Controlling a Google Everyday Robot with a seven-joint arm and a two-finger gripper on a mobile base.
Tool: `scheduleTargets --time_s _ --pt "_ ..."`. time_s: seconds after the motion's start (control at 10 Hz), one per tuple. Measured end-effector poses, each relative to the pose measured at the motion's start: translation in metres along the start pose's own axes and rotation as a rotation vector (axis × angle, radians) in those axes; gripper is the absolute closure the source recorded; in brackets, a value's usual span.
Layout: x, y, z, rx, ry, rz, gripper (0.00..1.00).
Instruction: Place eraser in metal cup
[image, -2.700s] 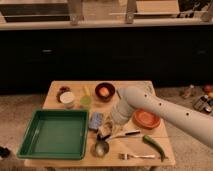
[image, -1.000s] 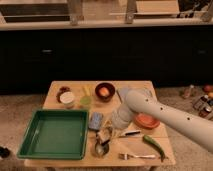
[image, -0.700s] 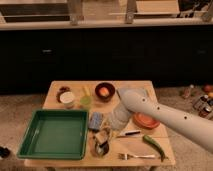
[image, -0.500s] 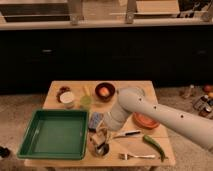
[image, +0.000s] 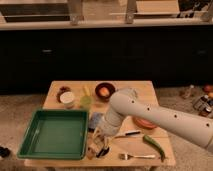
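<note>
My gripper (image: 98, 141) hangs from the white arm near the table's front edge, just right of the green tray. The metal cup (image: 103, 150) stands right under and beside it, partly hidden by the gripper. A small pale tan block that looks like the eraser (image: 92, 148) shows at the gripper's tip, touching the cup's left side. I cannot tell whether it is held or resting on the table.
A green tray (image: 30, 146) fills the table's left. A blue sponge (image: 95, 118), a black-and-white utensil (image: 128, 134), an orange plate (image: 146, 123), a green pepper (image: 154, 145) and a fork (image: 135, 156) lie around. A white container (image: 66, 98), a pale green cup (image: 85, 102) and a dark bowl (image: 104, 91) stand at the back.
The arm has swung toward the front left. The gripper has come from beside the blue sponge to the metal cup.
</note>
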Motion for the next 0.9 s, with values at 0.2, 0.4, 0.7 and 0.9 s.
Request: scheduleTargets --time_s 0.2,0.4,0.7,0.9 --pt "-0.0044 0.0054 0.0045 -0.027 0.000 -0.020 1.00" --pt "-0.0031 0.0095 0.0054 -0.034 0.000 -0.023 1.00" --pt "-0.0010 0.0108 0.0066 -0.041 0.000 -0.028 0.99" --pt "0.0008 0.0115 0.0070 -0.041 -0.007 -0.019 0.83"
